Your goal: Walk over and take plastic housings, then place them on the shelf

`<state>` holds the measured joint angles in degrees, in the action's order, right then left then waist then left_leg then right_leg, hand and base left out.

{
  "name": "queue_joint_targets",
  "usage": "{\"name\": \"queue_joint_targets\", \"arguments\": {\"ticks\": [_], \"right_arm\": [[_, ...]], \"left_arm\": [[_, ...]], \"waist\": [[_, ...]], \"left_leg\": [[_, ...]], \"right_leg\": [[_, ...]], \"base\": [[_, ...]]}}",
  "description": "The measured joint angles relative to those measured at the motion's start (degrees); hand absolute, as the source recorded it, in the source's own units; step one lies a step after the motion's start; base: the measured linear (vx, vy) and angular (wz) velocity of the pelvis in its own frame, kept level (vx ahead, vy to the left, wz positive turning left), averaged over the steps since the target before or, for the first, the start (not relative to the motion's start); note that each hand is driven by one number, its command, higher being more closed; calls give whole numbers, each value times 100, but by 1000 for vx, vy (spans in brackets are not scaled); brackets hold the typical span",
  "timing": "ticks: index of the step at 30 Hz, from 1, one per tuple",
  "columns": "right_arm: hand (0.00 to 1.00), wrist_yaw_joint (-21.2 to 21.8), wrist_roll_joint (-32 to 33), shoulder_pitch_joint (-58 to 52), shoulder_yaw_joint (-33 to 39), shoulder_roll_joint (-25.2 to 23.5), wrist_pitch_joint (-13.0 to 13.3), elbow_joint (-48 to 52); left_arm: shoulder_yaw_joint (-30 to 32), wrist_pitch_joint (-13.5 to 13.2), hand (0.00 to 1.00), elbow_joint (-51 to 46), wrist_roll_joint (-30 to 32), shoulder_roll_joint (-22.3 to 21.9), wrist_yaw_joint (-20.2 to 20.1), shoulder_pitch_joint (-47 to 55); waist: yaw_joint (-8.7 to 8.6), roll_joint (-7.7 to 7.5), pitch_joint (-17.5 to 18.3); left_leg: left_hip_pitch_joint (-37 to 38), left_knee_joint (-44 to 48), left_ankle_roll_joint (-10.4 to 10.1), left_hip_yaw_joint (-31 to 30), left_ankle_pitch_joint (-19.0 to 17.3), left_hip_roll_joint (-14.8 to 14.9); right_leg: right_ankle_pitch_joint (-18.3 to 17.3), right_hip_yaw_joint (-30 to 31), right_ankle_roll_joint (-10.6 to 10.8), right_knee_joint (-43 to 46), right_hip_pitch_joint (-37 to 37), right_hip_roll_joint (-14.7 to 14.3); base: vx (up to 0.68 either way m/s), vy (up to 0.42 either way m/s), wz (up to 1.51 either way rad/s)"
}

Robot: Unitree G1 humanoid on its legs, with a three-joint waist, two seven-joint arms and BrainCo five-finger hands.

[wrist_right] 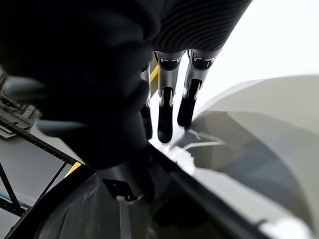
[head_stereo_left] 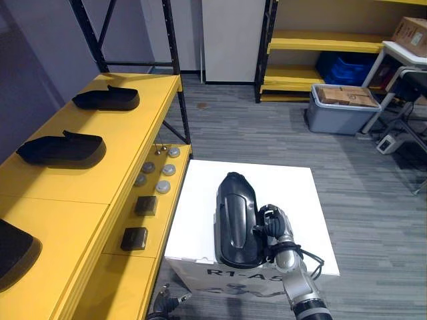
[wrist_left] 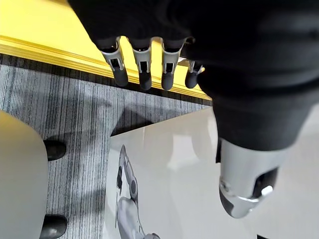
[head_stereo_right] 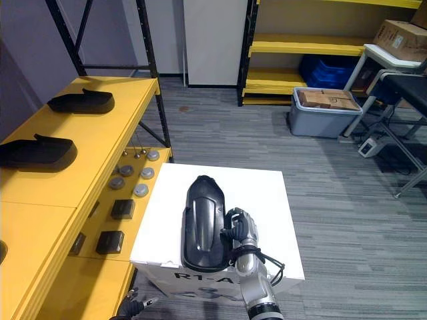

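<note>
A glossy black plastic housing [head_stereo_left: 235, 220] lies lengthwise on the white box [head_stereo_left: 287, 187] in front of me. My right hand [head_stereo_left: 272, 227] is at its right edge, fingers curled over the rim; the right wrist view shows the fingertips [wrist_right: 165, 130] just outside the housing [wrist_right: 124, 209]. My left hand [wrist_left: 144, 69] hangs low between the box and the yellow shelf [head_stereo_left: 130, 130], fingers straight and holding nothing. Three more black housings [head_stereo_left: 107, 99] [head_stereo_left: 61, 150] [head_stereo_left: 13, 252] rest in a row on the shelf to my left.
Several round grey discs [head_stereo_left: 163, 170] and four small black blocks [head_stereo_left: 135, 238] sit on the shelf's lower ledge beside the box. A black rack post [head_stereo_left: 175, 73] stands at the shelf's far corner. A grey bin [head_stereo_left: 340, 110] and yellow racks stand behind; grey carpet lies open to the right.
</note>
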<state>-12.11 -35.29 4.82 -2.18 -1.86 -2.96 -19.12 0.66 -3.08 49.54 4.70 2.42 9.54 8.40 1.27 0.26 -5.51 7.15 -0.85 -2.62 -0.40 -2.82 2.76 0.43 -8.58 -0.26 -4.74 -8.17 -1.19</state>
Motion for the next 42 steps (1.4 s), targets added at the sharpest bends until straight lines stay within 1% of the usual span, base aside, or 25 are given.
{"name": "queue_joint_targets", "arguments": {"ticks": [5,10,17,22,23,24,26,27,28,29,30,32,33,34,35,36,37,38,40,42], "right_arm": [[100,129,83,-19,35,2,-15,-1],[100,278,247,-37,50,0,-15,34],[100,257,343,-60,147,-1,-18,95],[100,147,582,-311,121,0,-25,670],[100,103,584,-341,121,2,-25,826],[100,-6,674,-398,122,10,-16,1111],[100,-76,684,-464,120,30,-2,1399],[100,-144,721,-502,116,48,47,1671],[100,-164,761,-509,118,48,69,1766],[100,-212,798,-520,122,58,105,1925],[100,-225,798,-525,120,63,116,2009],[100,-263,800,-551,97,92,189,2379],[100,-265,801,-559,98,96,206,2471],[100,-273,803,-582,96,97,263,2655],[100,-274,804,-597,93,97,287,2732],[100,-282,828,-657,81,92,349,2903],[100,-283,839,-673,76,92,358,2934],[100,-287,920,-707,-7,96,386,3005],[100,-284,927,-719,-142,99,408,3008],[100,-248,1024,-738,-364,100,411,3036]], "left_arm": [[1,2,0,4,2,11,-32,-16],[3,2,0,2,99,65,-89,-45],[2,2,0,-41,112,64,-86,-41],[17,4,0,-390,102,58,-8,101],[17,8,0,-537,100,51,4,168],[37,7,0,-889,94,26,34,301],[193,2,0,-1322,72,-27,58,426],[492,-13,0,-1795,-19,-136,164,515],[615,-14,0,-1971,-44,-176,205,539],[827,-18,0,-2346,-102,-227,287,597],[923,-23,0,-2535,-109,-245,312,616],[1264,-42,0,-3305,-105,-318,462,747],[1337,-60,0,-3482,-103,-348,527,770],[1460,-69,0,-3911,-102,-441,677,804],[1480,-71,0,-4089,-102,-462,712,825],[1471,-73,0,-4551,-102,-513,803,875],[1470,-73,0,-4638,-101,-527,813,884],[1425,-98,0,-5026,-105,-565,849,937],[1274,-195,0,-5491,-112,-569,857,949],[905,-354,0,-6017,-230,-569,821,939]], "waist": [[-5,-44,-16],[-13,-159,-56],[16,-169,-57],[39,-167,-60],[38,-163,-63],[40,-162,-63],[56,-164,-62],[83,-161,-64],[92,-159,-65],[102,-160,-66],[104,-160,-66],[108,-160,-66],[110,-160,-66],[118,-160,-66],[121,-160,-65],[134,-162,-65],[134,-162,-64],[128,-165,-62],[118,-165,-61],[117,-166,-45]], "left_leg": [[20,-52,0,1,7,17],[112,-61,1,7,7,2],[112,-58,4,7,8,-21],[84,-60,4,9,7,-20],[76,-60,5,10,7,-21],[59,-59,5,11,7,-21],[39,-51,5,11,8,-22],[11,-38,6,12,7,-24],[2,-32,6,11,7,-25],[-3,-15,7,10,7,-25],[-3,2,9,11,5,-26],[-3,31,14,11,1,-32],[-3,36,23,10,-4,-31],[-2,56,50,9,-23,-32],[-2,63,61,8,-30,-33],[-3,74,74,8,-40,-39],[-2,75,75,8,-41,-41],[-2,84,81,8,-45,-49],[-2,98,90,8,-50,-56],[-5,103,91,8,-50,-61]], "right_leg": [[2,-2,-5,-6,-30,-23],[-27,1,37,-6,-109,-4],[-29,0,39,4,-106,23],[-28,11,39,5,-74,22],[-28,16,39,5,-65,22],[-28,18,39,6,-50,22],[-33,22,35,8,-33,23],[-36,20,40,7,-10,25],[-36,20,39,7,-4,25],[-36,18,39,7,-7,25],[-36,19,39,7,-15,26],[-36,17,38,3,-16,31],[-36,16,38,1,-16,31],[-36,12,38,-3,-15,31],[-36,11,38,-5,-17,31],[-36,10,38,-7,-24,34],[-36,9,38,-8,-25,36],[-36,9,38,-8,-28,43],[-35,10,38,-8,-35,50],[-34,10,37,-7,-36,53]], "base": [[50,0,0],[44,10,0],[-2,4,0],[0,0,0],[0,0,0],[0,0,0],[0,0,0],[0,0,0],[0,0,0],[0,0,0],[0,0,0],[0,0,0],[0,0,0],[0,0,0],[0,0,0],[0,0,0],[-16,34,1],[-7,30,-1],[-3,15,0],[0,0,0]]}}
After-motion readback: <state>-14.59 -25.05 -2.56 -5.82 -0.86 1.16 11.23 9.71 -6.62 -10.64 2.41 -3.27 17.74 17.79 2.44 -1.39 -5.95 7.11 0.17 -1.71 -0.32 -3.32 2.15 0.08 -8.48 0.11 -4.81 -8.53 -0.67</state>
